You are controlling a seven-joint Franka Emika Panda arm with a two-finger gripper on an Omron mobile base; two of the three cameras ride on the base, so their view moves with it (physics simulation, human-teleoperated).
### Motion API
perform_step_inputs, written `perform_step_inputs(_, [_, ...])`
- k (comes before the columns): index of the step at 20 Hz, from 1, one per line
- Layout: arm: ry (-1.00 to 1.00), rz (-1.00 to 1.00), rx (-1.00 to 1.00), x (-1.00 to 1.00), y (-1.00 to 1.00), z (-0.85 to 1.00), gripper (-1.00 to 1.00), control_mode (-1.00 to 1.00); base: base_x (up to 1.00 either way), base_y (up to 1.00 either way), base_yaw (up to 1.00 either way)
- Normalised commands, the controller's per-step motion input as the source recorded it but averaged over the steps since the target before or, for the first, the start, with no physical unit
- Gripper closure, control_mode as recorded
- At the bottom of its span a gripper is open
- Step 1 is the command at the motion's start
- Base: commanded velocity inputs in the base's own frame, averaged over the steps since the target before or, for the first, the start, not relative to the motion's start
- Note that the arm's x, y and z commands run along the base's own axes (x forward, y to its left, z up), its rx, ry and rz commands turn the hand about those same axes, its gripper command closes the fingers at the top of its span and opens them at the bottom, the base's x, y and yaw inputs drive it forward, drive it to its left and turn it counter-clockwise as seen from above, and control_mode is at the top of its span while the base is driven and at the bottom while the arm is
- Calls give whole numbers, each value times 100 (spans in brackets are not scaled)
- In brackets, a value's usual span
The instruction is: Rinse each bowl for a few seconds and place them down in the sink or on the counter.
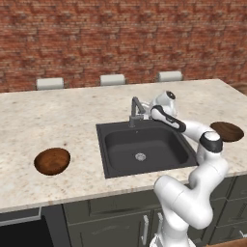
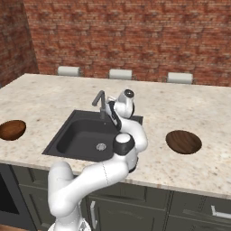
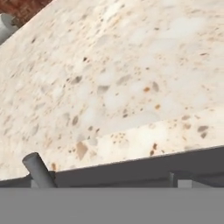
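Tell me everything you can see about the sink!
The sink is a square, matte black basin sunk into the speckled beige counter. A round silver drain sits in its bottom, and a grey, angular metal faucet stands at its back edge. Its inside looks dry and holds no dishes. The robot's arm reaches over its back right corner, near the faucet.

Brick wall (image 1: pixel 120 38) behind; three pale chair backs (image 1: pixel 112 79) below.

My two base views look forward and down from behind the arm, left and right, both taking in the sink (image 1: pixel 144 144) and the counter (image 1: pixel 72 111). My hand view sits close over the counter's speckled top beside the faucet (image 3: pixel 39 170).
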Motion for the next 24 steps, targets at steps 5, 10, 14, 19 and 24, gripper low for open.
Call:
perform_step_inputs(5, [21, -3, 3, 0, -83, -46, -100, -100, 0, 0, 0])
perform_step_inputs(10, [19, -2, 2, 0, -84, -50, -100, -100, 0, 0, 0])
perform_step_inputs(14, [11, -1, 0, -9, -77, -63, -100, -100, 0, 0, 0])
perform_step_inputs(19, [-1, -2, -3, -31, -57, -81, -100, -100, 0, 0, 0])
perform_step_inputs(24, [-4, -3, -1, -26, -58, -52, -100, -100, 0, 0, 0])
